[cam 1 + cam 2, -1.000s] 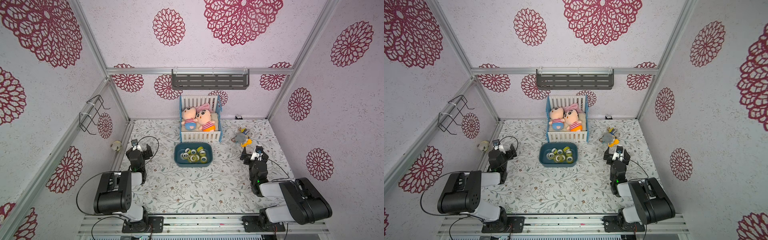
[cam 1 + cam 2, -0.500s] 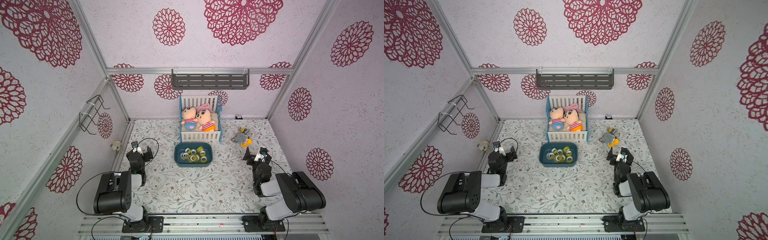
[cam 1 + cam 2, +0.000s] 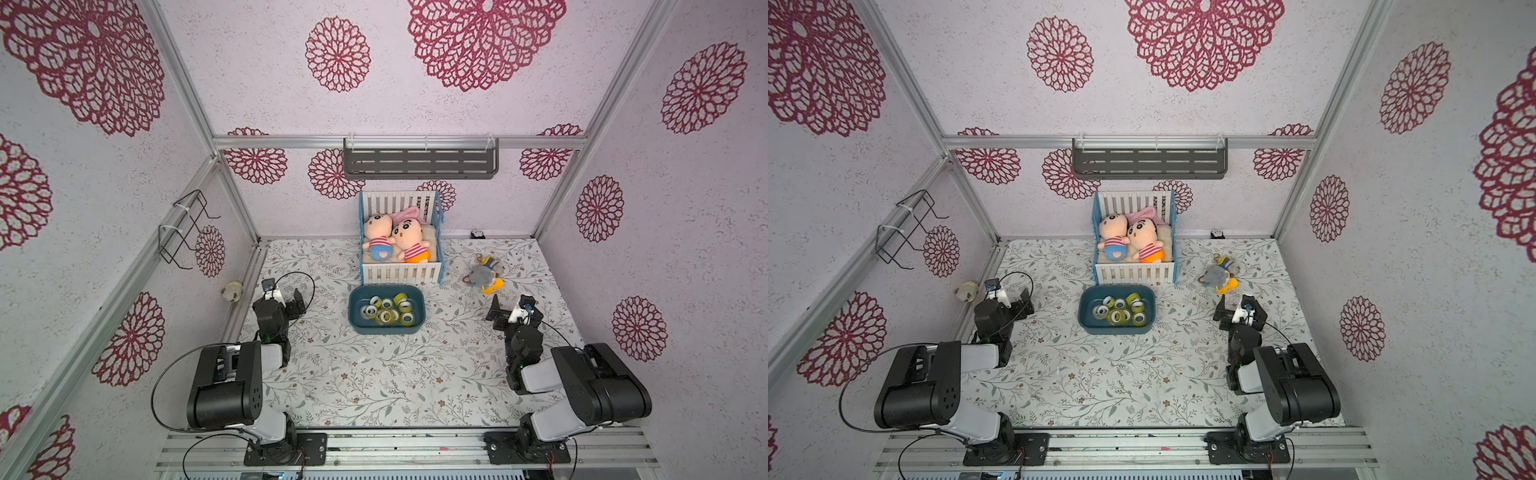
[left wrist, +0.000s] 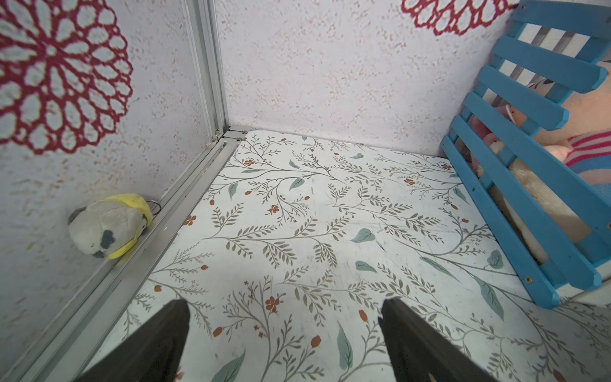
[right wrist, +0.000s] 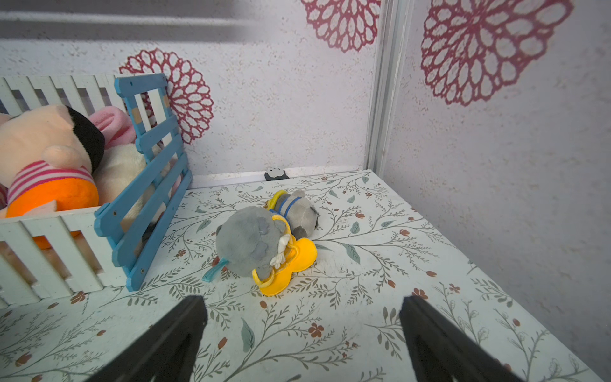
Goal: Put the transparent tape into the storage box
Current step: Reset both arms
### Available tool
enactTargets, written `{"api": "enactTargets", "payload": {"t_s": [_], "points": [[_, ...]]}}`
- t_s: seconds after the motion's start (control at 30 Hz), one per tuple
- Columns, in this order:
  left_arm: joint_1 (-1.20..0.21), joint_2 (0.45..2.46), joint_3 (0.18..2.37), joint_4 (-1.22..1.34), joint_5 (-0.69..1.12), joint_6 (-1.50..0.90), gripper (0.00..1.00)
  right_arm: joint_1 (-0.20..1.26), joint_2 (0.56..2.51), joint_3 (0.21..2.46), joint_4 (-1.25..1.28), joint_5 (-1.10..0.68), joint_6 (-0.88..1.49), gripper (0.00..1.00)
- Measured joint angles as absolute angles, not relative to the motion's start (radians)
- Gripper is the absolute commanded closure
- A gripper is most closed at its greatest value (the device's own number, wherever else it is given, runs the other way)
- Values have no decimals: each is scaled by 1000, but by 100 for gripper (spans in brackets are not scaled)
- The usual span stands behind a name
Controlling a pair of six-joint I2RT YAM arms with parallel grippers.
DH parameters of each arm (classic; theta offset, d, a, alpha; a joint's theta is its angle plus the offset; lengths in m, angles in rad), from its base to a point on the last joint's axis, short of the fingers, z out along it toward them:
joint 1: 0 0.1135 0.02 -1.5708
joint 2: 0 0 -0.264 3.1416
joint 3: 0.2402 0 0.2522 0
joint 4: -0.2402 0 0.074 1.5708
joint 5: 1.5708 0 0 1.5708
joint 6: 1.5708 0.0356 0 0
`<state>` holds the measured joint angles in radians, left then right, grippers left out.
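In both top views the storage box was seen in the middle of the bench, just in front of the toy crib. The transparent tape rolls were found lying inside it, crowded together on its floor, and no roll was made out on the bench outside the box. The left claw and the right claw were held low at either side, each well apart from the box. In the left wrist view the left claw was shown spread wide with nothing between its fingers; only bare bench lay ahead, and a small plush animal rested against the wall rail. In the right wrist view the right claw was likewise shown spread and empty, pointed toward a grey and yellow plush toy beside the toy crib. The task was judged to be done or all but done: every tape that could be seen was in the box, and nothing was left to be carried, unless a roll was hidden behind an arm.
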<state>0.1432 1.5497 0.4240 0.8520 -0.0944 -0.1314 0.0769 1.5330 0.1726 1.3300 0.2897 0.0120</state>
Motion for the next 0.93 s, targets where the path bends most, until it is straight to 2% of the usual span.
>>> {"api": "enactTargets", "payload": {"t_s": [0.93], "points": [[143, 1550, 424, 852, -94, -131, 3, 79, 1533, 185, 1327, 255, 10, 1]]}}
